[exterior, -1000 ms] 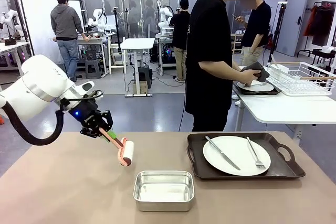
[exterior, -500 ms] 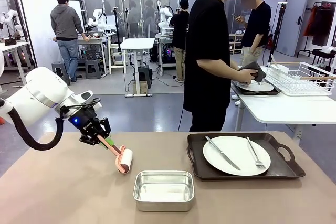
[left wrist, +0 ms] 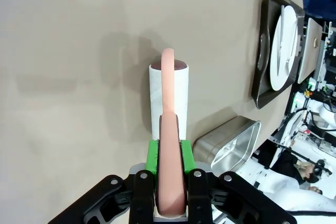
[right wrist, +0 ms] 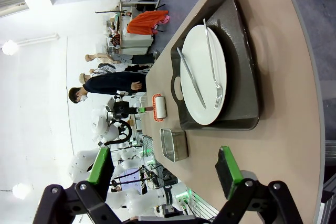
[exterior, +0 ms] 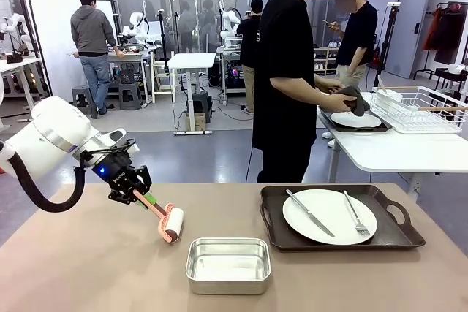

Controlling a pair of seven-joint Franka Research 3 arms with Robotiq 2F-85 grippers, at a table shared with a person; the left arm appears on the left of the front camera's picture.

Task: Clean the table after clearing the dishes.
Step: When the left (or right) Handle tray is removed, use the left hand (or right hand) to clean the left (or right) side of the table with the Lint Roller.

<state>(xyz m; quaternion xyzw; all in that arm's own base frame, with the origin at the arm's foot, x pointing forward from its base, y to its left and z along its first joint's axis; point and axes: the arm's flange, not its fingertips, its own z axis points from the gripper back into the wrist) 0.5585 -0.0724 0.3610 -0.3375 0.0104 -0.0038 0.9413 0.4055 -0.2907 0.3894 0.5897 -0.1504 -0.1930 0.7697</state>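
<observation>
Clearing incomplete: one tray (exterior: 268,218) with plate (exterior: 329,218) sits lower right on the table (exterior: 88,268), not yet removed; left gripper (exterior: 137,195) clamps the pink roller (exterior: 174,222) centre-left, contact with the tabletop unclear; right gripper (right wrist: 164,167) gapes empty.

The tan table (exterior: 88,268) bears a steel pan (exterior: 228,281) and, right of it, a dark tray (exterior: 393,230).
</observation>
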